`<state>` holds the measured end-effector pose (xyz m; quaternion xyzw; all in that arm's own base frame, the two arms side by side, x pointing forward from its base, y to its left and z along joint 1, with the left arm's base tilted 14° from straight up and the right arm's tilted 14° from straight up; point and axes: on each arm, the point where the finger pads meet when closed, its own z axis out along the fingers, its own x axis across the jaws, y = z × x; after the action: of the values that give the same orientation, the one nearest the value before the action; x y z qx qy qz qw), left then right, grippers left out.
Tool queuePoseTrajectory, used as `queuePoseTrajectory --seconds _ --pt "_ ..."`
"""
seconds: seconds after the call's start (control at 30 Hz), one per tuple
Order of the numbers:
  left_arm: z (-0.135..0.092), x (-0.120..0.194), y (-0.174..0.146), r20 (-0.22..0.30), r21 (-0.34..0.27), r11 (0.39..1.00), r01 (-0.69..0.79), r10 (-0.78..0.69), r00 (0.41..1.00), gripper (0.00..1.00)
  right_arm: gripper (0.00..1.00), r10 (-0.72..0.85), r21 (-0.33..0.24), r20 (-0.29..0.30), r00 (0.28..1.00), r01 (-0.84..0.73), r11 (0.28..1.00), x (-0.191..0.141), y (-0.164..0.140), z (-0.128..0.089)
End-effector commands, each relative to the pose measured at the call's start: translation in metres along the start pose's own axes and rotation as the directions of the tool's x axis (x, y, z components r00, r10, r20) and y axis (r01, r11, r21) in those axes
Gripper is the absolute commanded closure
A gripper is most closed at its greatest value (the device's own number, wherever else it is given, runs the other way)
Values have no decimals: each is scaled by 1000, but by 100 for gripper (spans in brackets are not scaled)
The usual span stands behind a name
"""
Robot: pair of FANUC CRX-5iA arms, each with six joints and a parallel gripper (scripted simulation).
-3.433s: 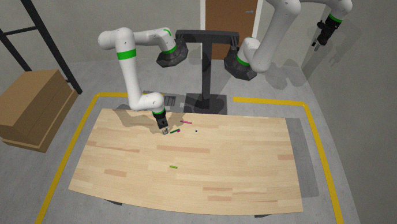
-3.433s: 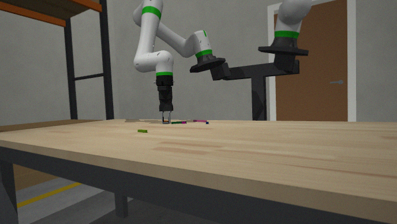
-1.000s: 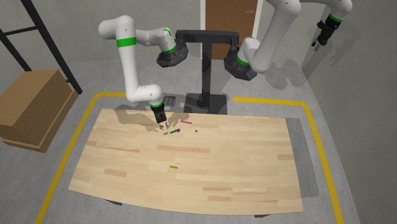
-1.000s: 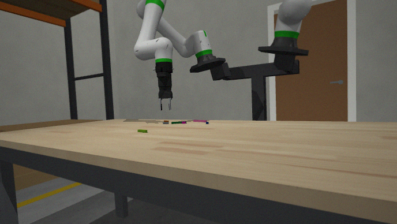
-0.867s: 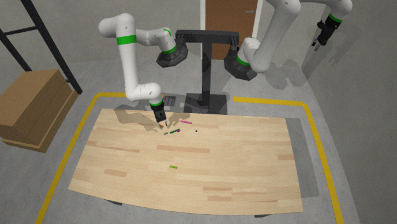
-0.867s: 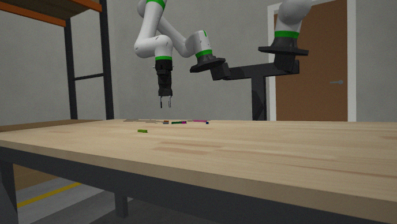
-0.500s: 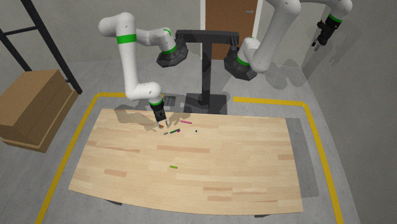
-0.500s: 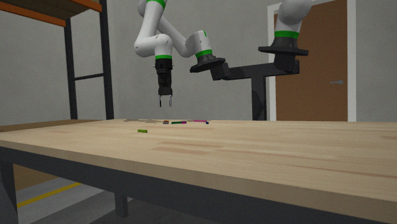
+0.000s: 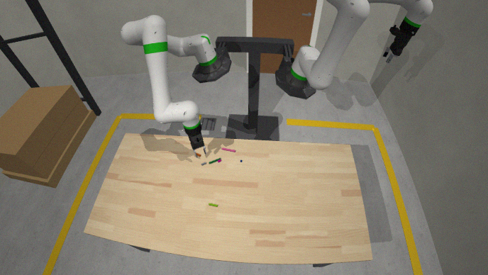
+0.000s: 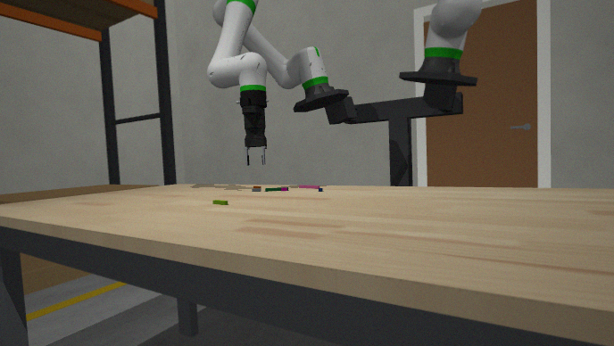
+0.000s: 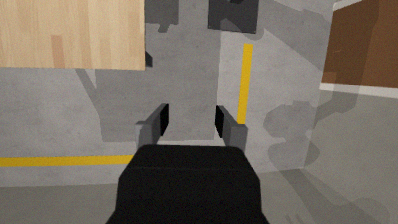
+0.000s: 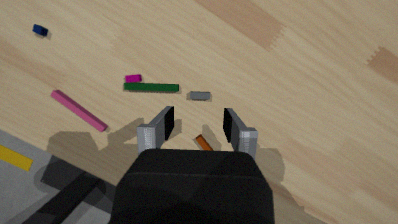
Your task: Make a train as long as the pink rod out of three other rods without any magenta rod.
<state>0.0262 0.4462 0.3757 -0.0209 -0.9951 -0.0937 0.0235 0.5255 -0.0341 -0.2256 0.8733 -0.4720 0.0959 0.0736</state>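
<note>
Train unstarted: grey rod [image 9: 203,164] [image 10: 256,190] [image 12: 200,95], blue rod [image 9: 241,161] [image 10: 320,190] [image 12: 40,30], lime rod [image 9: 213,205] [image 10: 219,202] lie apart, all joins left; right hand [image 9: 201,155] [image 10: 255,164] [image 12: 199,123], left hand [image 9: 387,57] [image 11: 192,121] wide open, empty.
</note>
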Motion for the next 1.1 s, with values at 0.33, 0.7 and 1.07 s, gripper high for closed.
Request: queuePoseTrajectory --seconds 0.33,0.7,1.07 --pt "-1 0 0 0 -2 1000 0 0 1000 0 0 -105 0 -1 994 105 994 7 13 12" --pt "-1 0 0 0 -2 1000 0 0 1000 0 0 -262 0 -1 965 262 965 14 35 31" --pt "-1 0 0 0 -2 1000 0 0 1000 0 0 -262 0 -1 965 262 965 14 35 31"
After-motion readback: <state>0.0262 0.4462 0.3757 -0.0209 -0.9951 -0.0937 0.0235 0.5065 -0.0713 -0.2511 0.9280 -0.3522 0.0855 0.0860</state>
